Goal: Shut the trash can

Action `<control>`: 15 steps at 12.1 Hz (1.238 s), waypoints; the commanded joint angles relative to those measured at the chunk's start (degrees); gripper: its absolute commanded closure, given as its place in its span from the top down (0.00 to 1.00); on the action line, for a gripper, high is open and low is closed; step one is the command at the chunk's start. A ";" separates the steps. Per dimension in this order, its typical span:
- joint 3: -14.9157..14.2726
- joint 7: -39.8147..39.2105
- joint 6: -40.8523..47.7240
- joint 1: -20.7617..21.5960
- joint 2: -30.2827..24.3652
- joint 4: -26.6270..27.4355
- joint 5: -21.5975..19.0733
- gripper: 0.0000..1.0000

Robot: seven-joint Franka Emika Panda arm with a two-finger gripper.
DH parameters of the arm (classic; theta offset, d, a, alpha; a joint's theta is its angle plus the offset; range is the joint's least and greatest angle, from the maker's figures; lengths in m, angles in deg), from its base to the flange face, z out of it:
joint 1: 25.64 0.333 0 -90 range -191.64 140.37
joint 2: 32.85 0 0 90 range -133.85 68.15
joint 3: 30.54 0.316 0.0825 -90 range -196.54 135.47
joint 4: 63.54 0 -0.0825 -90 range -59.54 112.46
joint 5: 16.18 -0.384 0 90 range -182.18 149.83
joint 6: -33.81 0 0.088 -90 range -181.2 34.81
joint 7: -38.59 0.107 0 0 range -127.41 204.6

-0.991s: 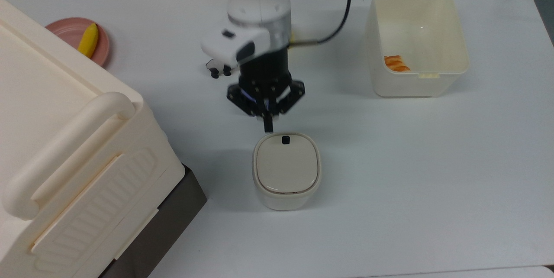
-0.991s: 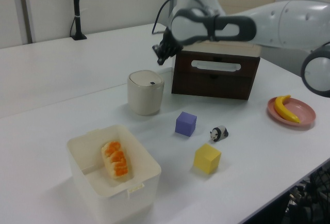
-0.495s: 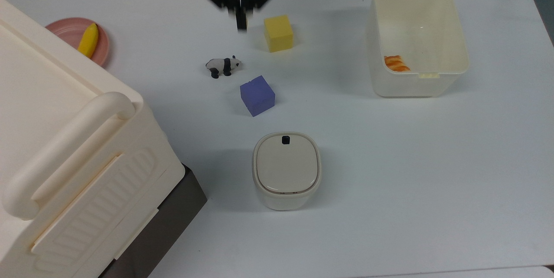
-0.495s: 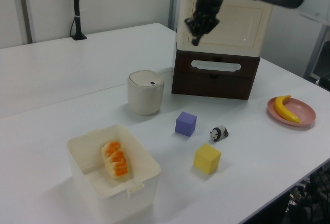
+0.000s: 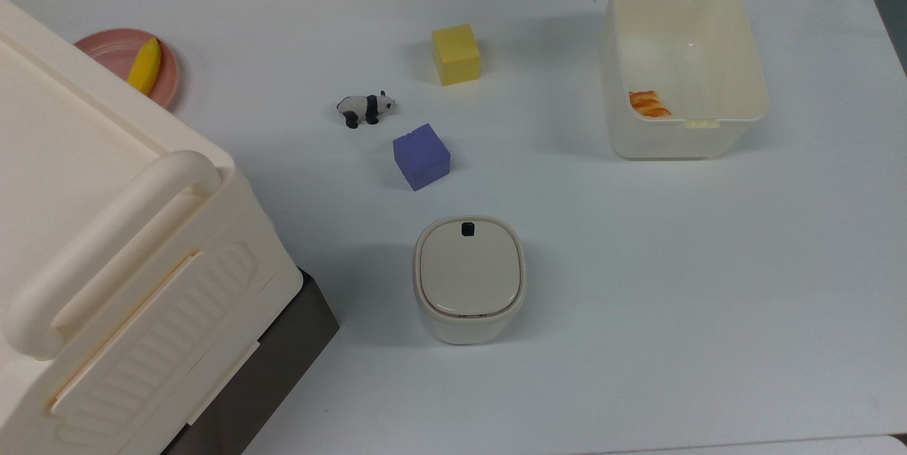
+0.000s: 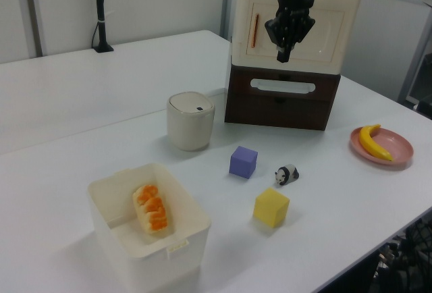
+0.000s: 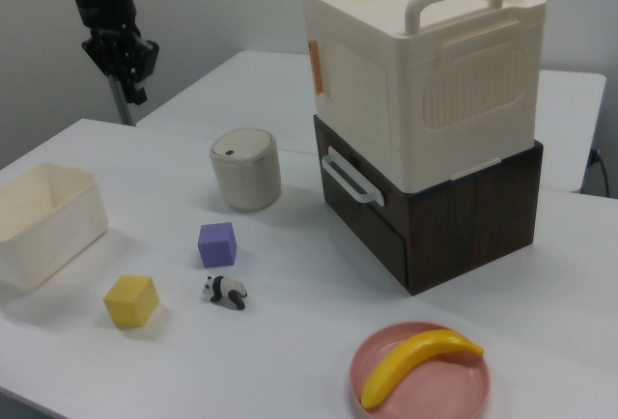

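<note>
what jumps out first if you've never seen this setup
The huge cream storage box stacked on a dark wooden drawer unit dominates the right view's right. Beside it on the white table stands the small trash can, lid down flat. The gripper hangs high above the table, fingers shut, and a yellow banana lies on a pink plate.

The end effector (image 6: 284, 55) has risen from just behind the trash can (image 5: 469, 278) to high above the bench (image 5: 673, 263), its fingers apparently together, uncovering the cubes and panda.
</note>
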 commanded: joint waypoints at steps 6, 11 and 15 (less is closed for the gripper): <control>-0.27 -2.77 -0.25 0.37 -1.31 1.96 -0.03 1.00; -0.18 -2.16 -1.91 0.28 -0.96 2.31 4.27 1.00; -0.53 -2.07 -2.98 0.11 -0.43 2.40 4.10 1.00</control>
